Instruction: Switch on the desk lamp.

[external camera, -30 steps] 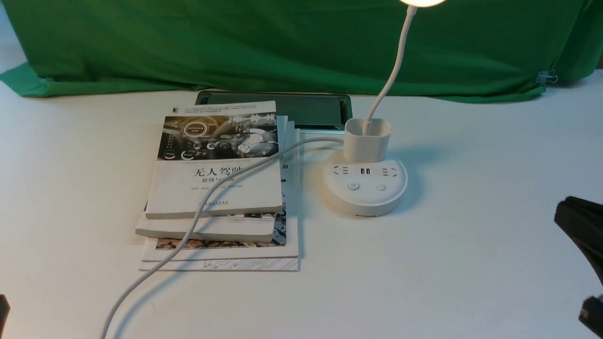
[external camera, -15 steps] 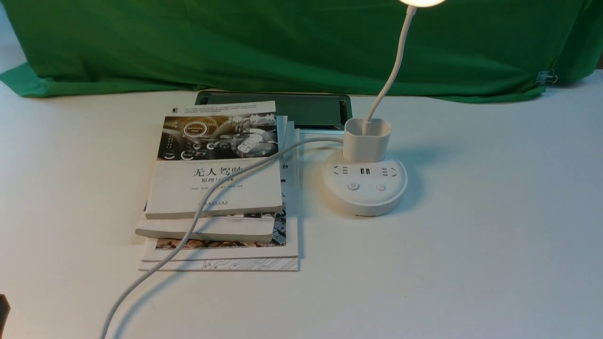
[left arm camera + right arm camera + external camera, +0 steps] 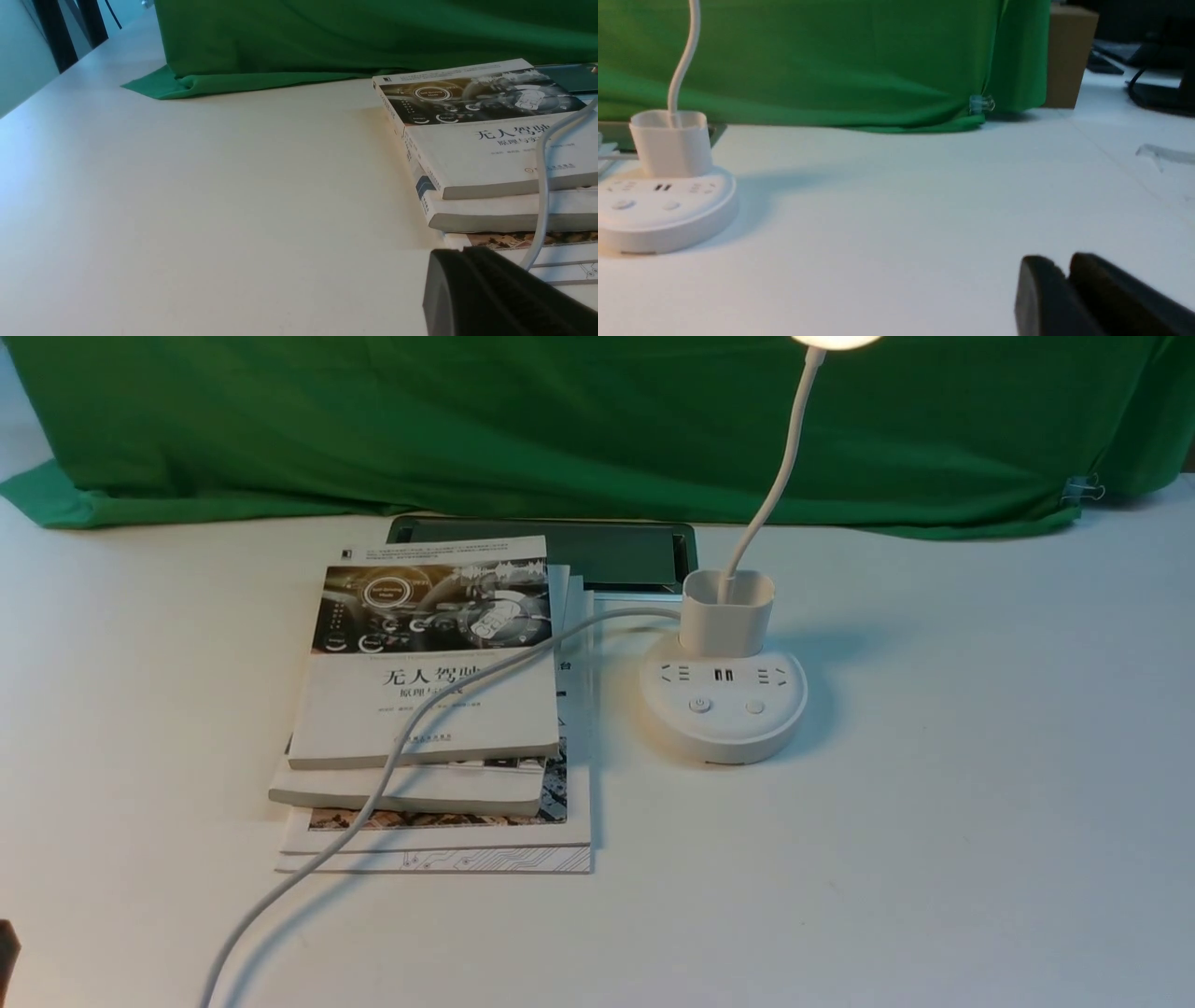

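As lamp (image 3: 726, 625) glows, 无人驾 book (image 3: 425, 709), left tool (image 3: 461, 254) closed, right tool (image 3: 1064, 266) unclear

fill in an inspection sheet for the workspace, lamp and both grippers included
surface: white table, no spill seen
job's things: desk lamp, head glowing, cut off by the front view's edge; puck base flat on the table
clutter: stacked books; dark flat object partly behind them
grippers: left looks shut, empty; right empty, opening unclear; neither touches the lamp
cables: pale cord runs from the lamp across the books
surroundings: green cloth with clip; brown box beyond
damage: nothing seen
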{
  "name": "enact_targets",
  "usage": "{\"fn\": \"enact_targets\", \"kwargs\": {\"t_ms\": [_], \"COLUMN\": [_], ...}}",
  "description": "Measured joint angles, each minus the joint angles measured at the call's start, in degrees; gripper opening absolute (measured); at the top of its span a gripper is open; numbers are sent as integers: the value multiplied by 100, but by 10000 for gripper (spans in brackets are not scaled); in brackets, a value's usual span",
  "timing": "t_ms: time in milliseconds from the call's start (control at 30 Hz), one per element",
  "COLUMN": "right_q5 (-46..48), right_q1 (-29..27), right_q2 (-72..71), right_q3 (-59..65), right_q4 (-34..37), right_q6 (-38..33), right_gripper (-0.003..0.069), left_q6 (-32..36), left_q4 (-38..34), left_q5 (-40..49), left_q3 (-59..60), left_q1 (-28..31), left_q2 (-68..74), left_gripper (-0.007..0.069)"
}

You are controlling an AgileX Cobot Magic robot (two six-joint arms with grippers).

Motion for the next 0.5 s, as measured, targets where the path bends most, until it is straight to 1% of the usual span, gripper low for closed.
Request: {"fn": "enact_targets", "kwargs": {"t_ms": [133, 500], "right_q5": [304, 370], "right_q1": [97, 97], "right_q2": [0, 0], "right_q3": [0, 0], "right_q4": [-7, -7], "right_q6": [102, 121], "right_gripper": [154, 188], "left_q6": [0, 0], "left_q4": [0, 0], "left_q5": [0, 0], "left_q3": [0, 0], "left_q1": [0, 0], "left_q2": [0, 0], "left_gripper": [21, 21]}}
